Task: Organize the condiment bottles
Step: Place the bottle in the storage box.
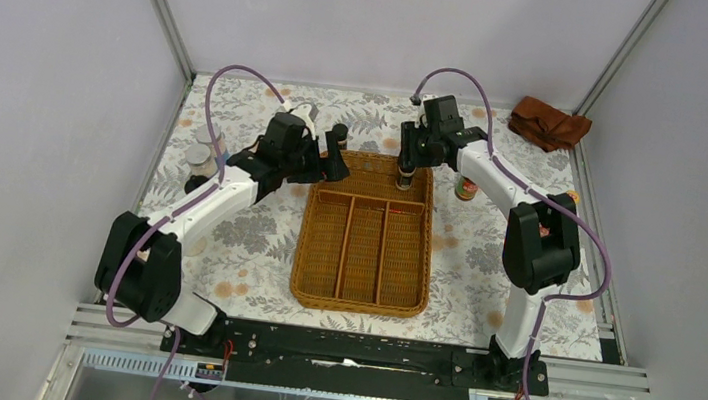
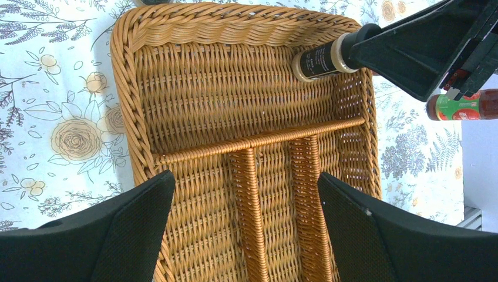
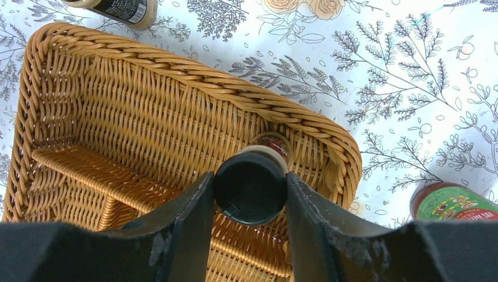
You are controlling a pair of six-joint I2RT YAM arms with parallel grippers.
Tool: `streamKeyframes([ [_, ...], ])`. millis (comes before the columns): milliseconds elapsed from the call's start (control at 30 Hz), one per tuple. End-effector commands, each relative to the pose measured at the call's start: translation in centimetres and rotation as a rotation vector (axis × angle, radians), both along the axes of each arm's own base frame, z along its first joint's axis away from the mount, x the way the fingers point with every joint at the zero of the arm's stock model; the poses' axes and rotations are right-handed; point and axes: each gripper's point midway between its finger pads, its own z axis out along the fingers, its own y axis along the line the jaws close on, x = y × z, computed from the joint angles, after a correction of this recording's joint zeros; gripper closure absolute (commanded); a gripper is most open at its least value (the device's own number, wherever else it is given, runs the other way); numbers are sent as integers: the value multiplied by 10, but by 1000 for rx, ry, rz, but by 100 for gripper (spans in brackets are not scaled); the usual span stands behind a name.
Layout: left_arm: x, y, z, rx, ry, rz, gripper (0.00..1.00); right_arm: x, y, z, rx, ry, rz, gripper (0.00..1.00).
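Held object: clear glass jar with a black lid (image 2: pixel 320 60), pale cream contents and a dark label.
Right gripper (image 3: pixel 250 197): closed narrowly on the jar's black lid, one finger on each side.
Jar position: in the top view, over the upper-right corner of the brown woven wicker tray (image 1: pixel 301 254), inside its wide cross compartment and just beside the rim. Whether the base touches the weave cannot be told.
Long axis: upright, running straight down from the right gripper, so the jar is directly beneath the fingers.
Left gripper (image 2: pixel 245 182): jaws wide, holding nothing, above the upper-left corner of the tray in the top view.
Nearer arm: the right one, already on the jar; the left is apart from it, across the compartment.
Coming move (judgement): release of the jar where it is, with the tray wall close to the opening fingers.
Outside the tray: a red sauce bottle with a green label (image 3: pixel 455 202) at lower right of the right wrist view; a second cream-filled dark-labelled jar (image 3: pixel 120 9) at its upper left.
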Motion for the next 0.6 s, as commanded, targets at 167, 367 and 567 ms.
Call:
streamKeyframes([
  [167,11,-2,9,16,-44,-5,5,8,1,6,10,-20,7,40],
  [367,12,-4,10,11,-45,-7,5,9,1,13,11,-37,11,30],
  [567,13,-4,12,7,-49,-8,5,13,2,26,20,-68,9,29],
])
